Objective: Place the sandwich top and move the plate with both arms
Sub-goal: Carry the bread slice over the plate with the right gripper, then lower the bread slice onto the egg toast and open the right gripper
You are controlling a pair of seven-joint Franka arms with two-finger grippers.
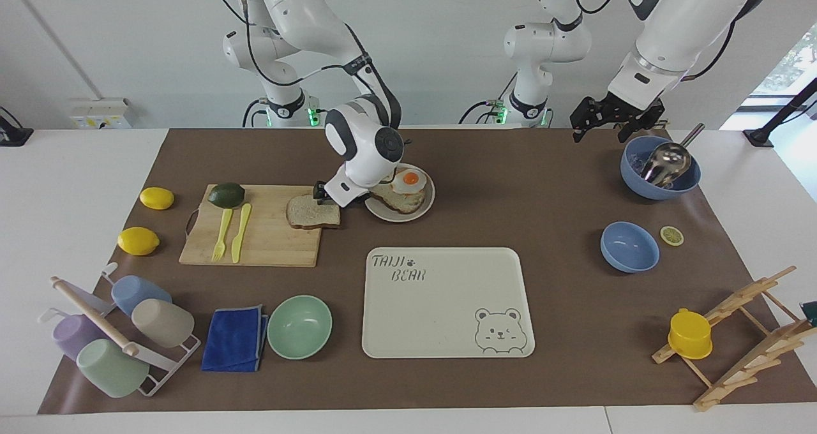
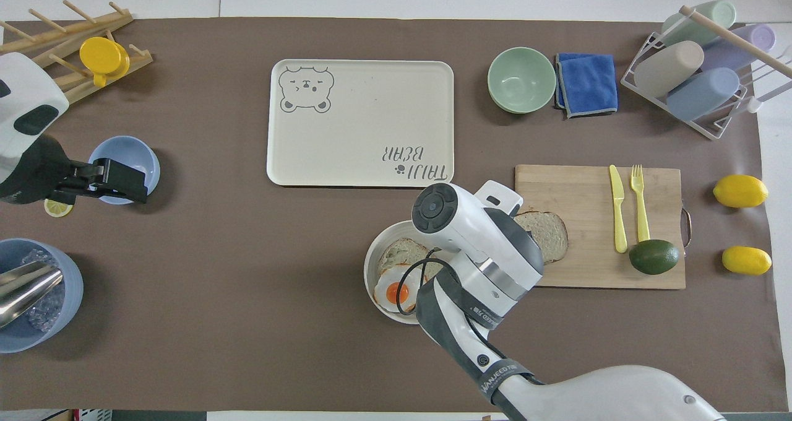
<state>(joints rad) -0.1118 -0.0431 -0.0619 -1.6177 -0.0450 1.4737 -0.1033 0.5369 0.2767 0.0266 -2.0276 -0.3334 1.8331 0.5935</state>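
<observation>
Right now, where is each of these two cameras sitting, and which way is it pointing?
Facing view: high across the table, looking at the robots; both arms show, cut off at the top, right gripper at the sandwich top, left gripper waiting over the mat near the large blue bowl.
Overhead view: above the robots' end, looking steeply down and forward; the right arm enters from below, the left gripper at the edge.
Shared: plate, cutting board, bear tray, seen half a turn apart.

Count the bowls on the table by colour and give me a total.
Blue bowls: 2, one with a metal scoop, one without
Mint-green bowl: 1
Total: 3
</observation>
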